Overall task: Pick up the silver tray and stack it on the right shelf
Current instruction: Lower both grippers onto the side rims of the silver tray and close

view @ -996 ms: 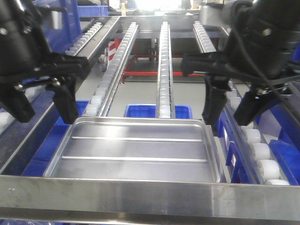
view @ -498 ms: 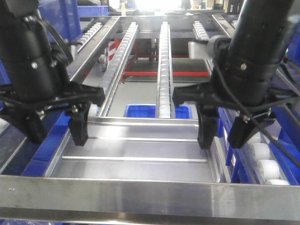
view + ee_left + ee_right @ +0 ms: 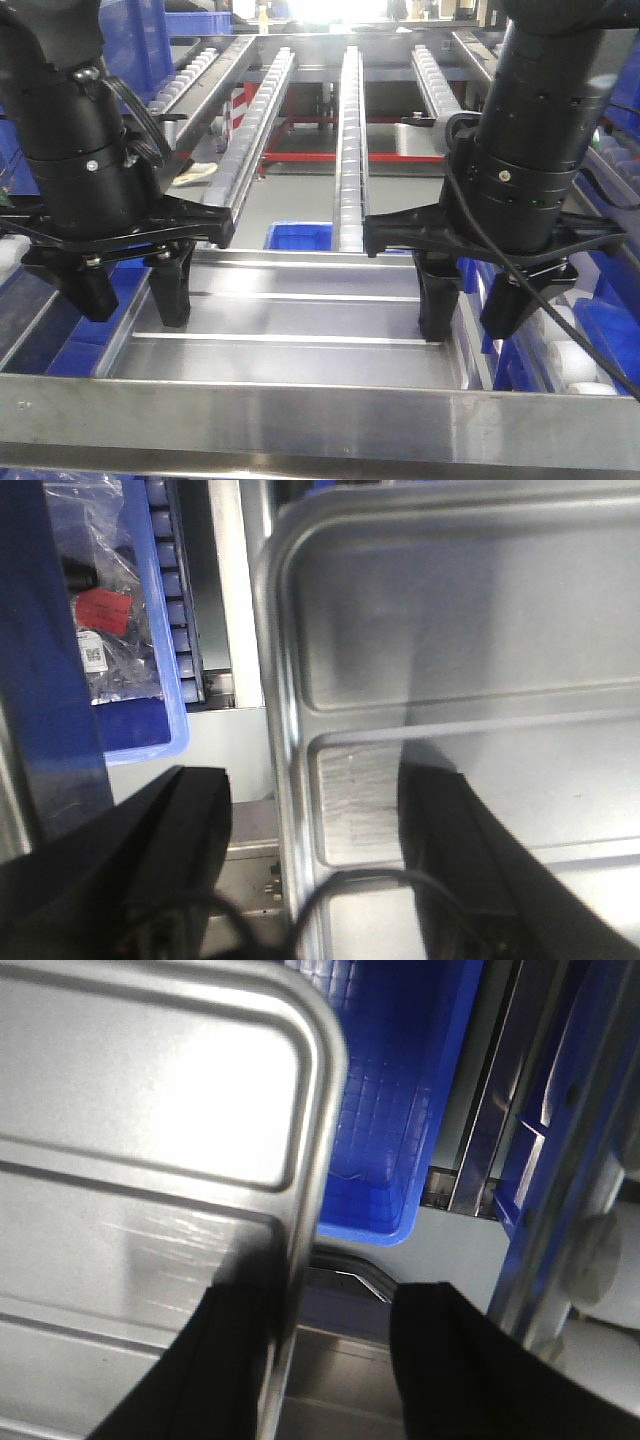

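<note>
The shiny rectangular silver tray (image 3: 290,310), with two raised ridges, lies flat just behind a broad brushed steel rail (image 3: 300,420). The black left gripper (image 3: 135,305) straddles the tray's left rim and the black right gripper (image 3: 470,320) its right rim. Both are spread wide and clasp nothing. Left of the tray, a blue plastic bin (image 3: 145,742) holds a clear bag (image 3: 120,660) bearing a red label (image 3: 103,608), whose print seems too small to read.

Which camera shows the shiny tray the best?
The exterior front-facing view. It shows nearly the whole silver tray with both long ridges, between the left hand and right hand. The left wrist view shows only its left rim and one rounded corner; the right wrist view only its right rim and corner.
</note>
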Controlling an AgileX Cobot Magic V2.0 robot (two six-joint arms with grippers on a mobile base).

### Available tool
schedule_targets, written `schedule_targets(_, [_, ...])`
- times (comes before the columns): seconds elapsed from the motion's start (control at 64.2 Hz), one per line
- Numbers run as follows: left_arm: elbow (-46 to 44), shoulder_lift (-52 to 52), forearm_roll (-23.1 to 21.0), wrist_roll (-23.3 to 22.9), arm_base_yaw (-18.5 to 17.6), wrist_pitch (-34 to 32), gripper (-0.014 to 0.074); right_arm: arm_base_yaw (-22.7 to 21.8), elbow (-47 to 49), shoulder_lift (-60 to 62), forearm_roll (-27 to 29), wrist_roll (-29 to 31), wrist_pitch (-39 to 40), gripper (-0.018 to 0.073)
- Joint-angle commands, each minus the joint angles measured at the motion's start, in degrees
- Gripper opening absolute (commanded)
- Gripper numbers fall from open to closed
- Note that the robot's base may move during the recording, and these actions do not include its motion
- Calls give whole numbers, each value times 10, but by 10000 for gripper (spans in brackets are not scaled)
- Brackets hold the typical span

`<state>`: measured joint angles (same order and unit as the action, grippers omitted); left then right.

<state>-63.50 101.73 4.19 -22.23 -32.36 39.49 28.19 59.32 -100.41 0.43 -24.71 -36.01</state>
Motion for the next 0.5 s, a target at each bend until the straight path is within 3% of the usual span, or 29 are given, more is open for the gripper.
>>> schedule_targets(0.0, [-15,-24,2,-7,-4,-15,263,-2,16,18,-4,0,16,400])
schedule_targets(0.125, [-15,-24,2,-7,-4,-15,203,-2,16,18,-4,0,15,264])
schedule_targets(0.265, [-15,-24,2,-7,-4,-15,38,-2,16,18,-4,0,15,44])
schedule_targets(0.374, [-15,-24,2,-7,-4,-15,-110,-2,16,18,-4,0,15,55])
schedule_targets(0.482, [-15,-24,2,-7,-4,-15,-94,-2,18,20,-4,0,8,57])
